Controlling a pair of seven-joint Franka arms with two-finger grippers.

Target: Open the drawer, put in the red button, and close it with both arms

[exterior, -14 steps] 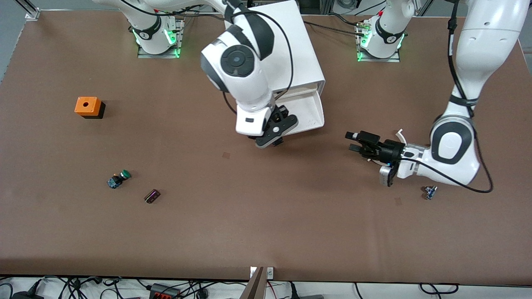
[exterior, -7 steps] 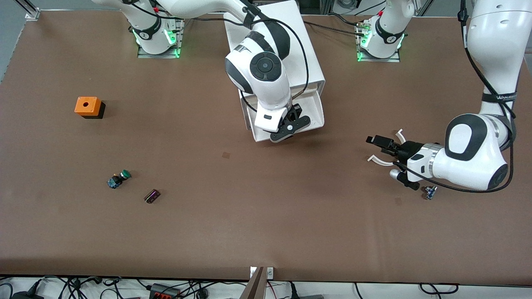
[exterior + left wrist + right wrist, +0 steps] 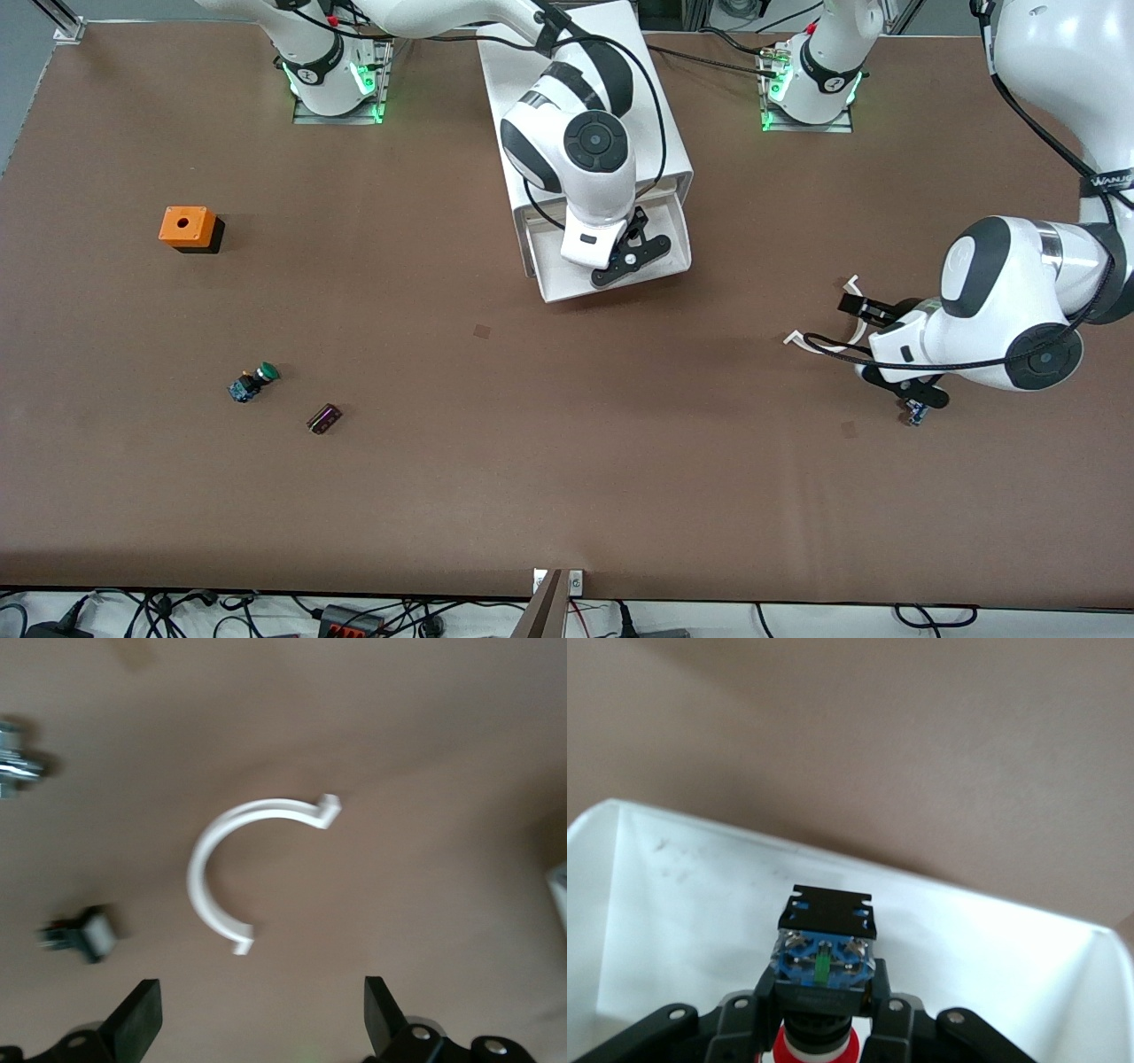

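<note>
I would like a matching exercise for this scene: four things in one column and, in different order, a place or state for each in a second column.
Things:
1. red mushroom-cap push-button
2. green-capped push-button
3. white plastic half-ring
4. white plastic drawer

Places or states:
A. pulled open
B. lying under the open left end effector
C. gripped by the right end effector
D. beside a small dark block

Pairs: 1-C, 2-D, 3-B, 4-A

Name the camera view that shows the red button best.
The right wrist view: the red button sits close up in the right end effector, over the drawer. The front view hides it under the right arm; the left wrist view misses it.
</note>
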